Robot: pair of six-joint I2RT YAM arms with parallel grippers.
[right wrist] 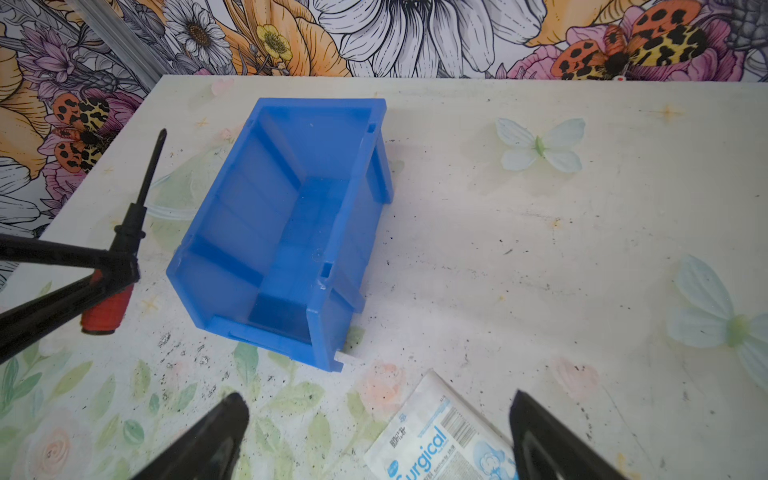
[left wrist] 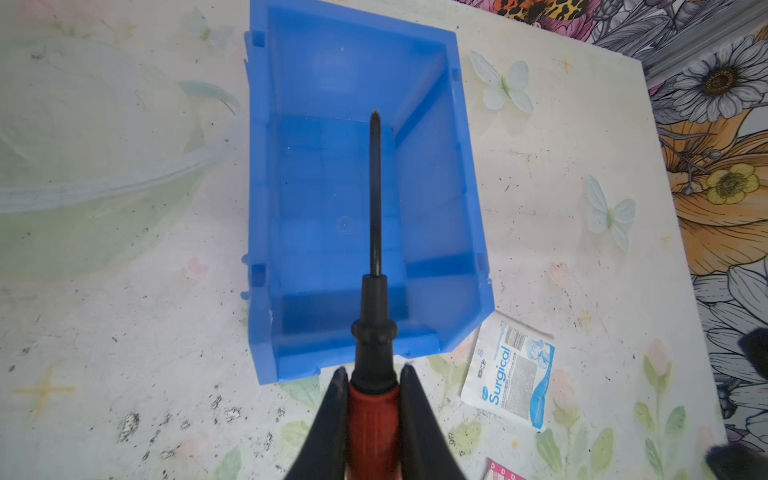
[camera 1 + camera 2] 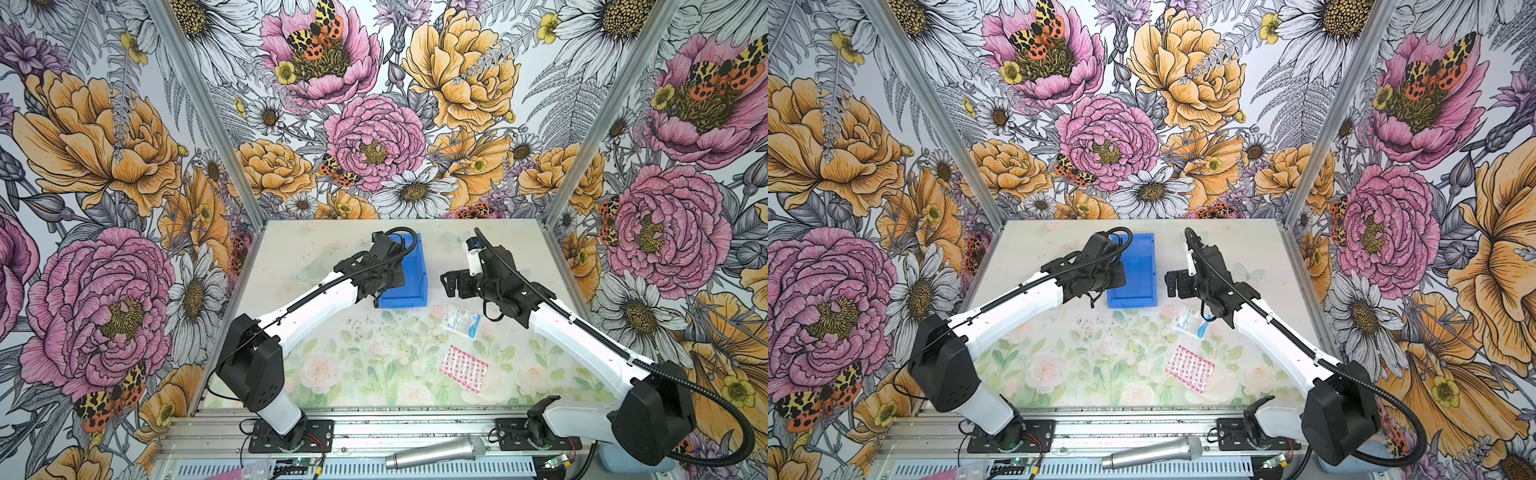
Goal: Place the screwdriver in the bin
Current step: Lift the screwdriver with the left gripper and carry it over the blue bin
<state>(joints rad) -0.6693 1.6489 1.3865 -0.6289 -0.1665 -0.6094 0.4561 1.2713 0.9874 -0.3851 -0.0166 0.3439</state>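
My left gripper (image 2: 372, 374) is clamped on the red handle of the screwdriver (image 2: 376, 199), whose shaft reaches over the bin (image 2: 259, 166) by the far edge of the worktop (image 2: 124, 332). I'd lower it until the tip sits inside the walls, then let go gently. My right gripper (image 1: 378, 397) hangs wide.

The floral table (image 3: 299, 253) carries the bin (image 3: 415, 270), a surgical packet (image 3: 461, 321) and a pink packet (image 3: 463, 368).

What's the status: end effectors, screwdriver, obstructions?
Left end effector shut on slim red-handled, black-shafted screwdriver. Raised by blue rectangular plastic bin, not inside. Right end effector open, empty. Bin mouth unobstructed.
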